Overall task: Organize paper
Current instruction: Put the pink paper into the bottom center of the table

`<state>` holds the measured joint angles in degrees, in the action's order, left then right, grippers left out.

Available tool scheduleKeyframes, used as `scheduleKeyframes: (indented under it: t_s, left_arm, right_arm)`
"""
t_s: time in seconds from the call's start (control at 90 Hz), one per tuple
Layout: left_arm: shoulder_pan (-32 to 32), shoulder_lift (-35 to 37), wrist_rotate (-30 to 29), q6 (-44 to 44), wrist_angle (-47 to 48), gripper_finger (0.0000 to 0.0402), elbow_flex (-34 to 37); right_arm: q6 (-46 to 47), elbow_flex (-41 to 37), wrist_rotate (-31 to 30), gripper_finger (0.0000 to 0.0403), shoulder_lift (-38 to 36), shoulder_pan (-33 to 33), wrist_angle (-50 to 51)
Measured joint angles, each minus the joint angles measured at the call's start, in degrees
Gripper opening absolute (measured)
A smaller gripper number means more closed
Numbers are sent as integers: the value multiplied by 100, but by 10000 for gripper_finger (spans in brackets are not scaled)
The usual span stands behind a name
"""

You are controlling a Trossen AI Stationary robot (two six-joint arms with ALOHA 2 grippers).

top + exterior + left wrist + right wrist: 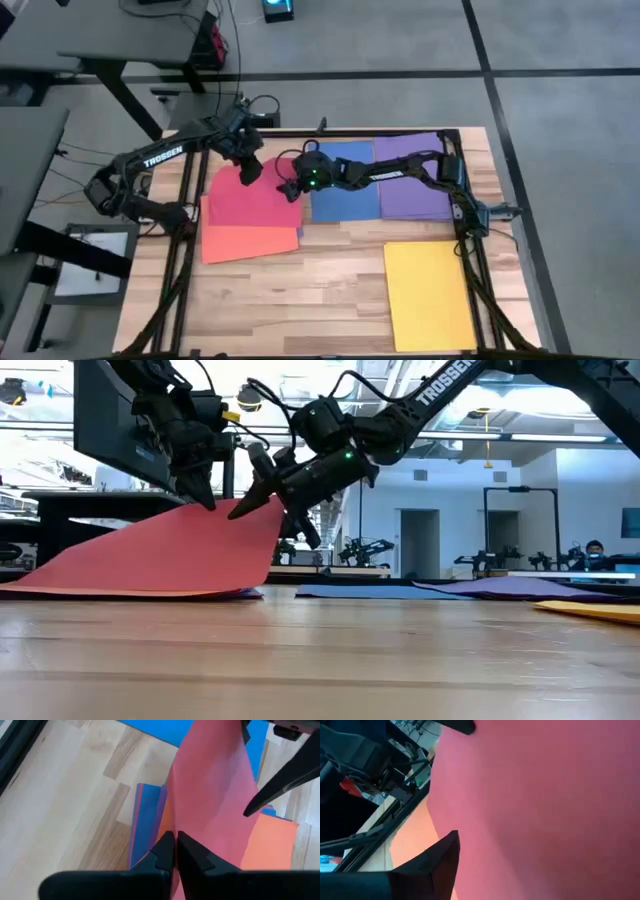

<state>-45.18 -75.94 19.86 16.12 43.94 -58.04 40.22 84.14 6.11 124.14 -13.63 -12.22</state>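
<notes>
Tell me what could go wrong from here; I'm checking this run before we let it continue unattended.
Only the left end effector grips the pink-red sheet, lifted at one edge; the right end effector is open around it. If both grip it and pull apart or move unevenly, it may tear or crease. Its low edge rests on the salmon-orange sheet, which could get dragged out of place. The blue sheet beneath might shift too.
</notes>
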Motion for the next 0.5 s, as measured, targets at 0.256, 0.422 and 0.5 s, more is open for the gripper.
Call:
scheduleKeyframes:
  t_s: [0.256, 0.422, 0.5]
  left_arm:
    - [-1, 0, -7, -119, -43, 0, 2]
    - [-3, 0, -225, 152, -35, 19, 2]
    - [-13, 0, -646, 298, 72, 43, -43]
  right_arm:
    - [-93, -1, 118, 11, -6, -83, -26]
    - [-414, 87, 278, 1, -189, -97, 516]
    - [-715, 109, 369, 0, -407, -94, 904]
